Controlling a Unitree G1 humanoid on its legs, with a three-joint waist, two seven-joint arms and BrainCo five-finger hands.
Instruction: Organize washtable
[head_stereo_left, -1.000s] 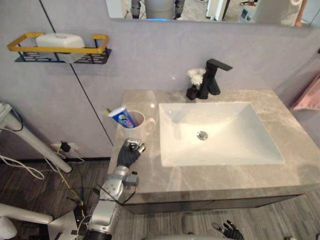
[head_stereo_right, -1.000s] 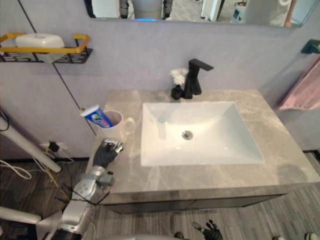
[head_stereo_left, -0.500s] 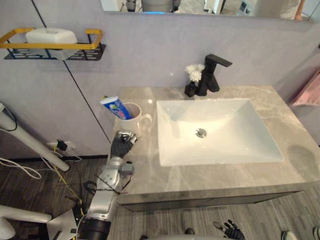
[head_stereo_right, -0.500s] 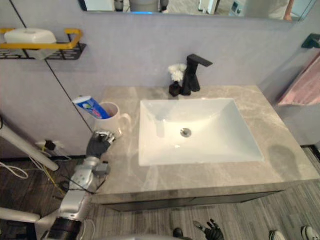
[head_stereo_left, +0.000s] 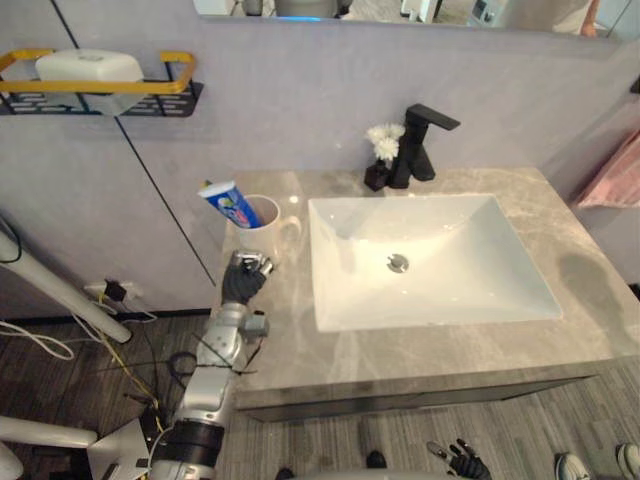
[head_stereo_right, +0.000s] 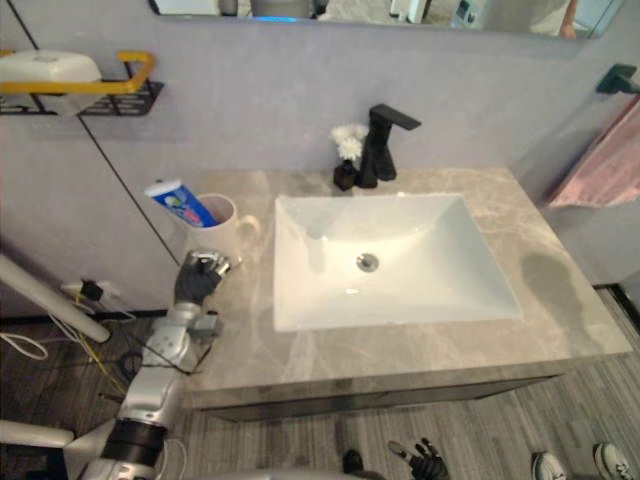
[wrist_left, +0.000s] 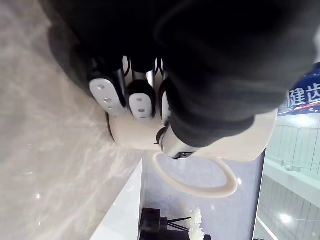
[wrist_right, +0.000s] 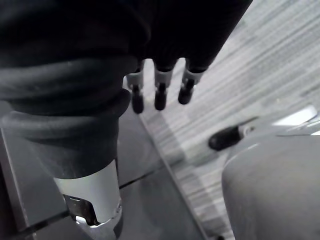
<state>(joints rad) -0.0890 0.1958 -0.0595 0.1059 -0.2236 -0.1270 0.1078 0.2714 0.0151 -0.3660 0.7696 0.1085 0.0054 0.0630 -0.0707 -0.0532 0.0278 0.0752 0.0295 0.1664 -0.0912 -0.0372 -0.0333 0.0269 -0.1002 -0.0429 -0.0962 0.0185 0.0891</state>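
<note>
Washtable (head_stereo_left: 430, 352), left edge: white mug (head_stereo_left: 264, 224) holding a toothpaste tube (head_stereo_left: 227, 203), with the left hand (head_stereo_left: 243, 280) just in front of it.
Left hand rests on the counter, fingers curled tight together around nothing, tips close against the mug's side. Tube leans out over the left edge. Basin (head_stereo_left: 470, 285) mid-counter; black faucet (head_stereo_left: 420, 142) and white flower (head_stereo_left: 383, 140) at the back edge. Right hand (wrist_right: 158, 92) hangs below the front edge, fingers loose and straight.
</note>
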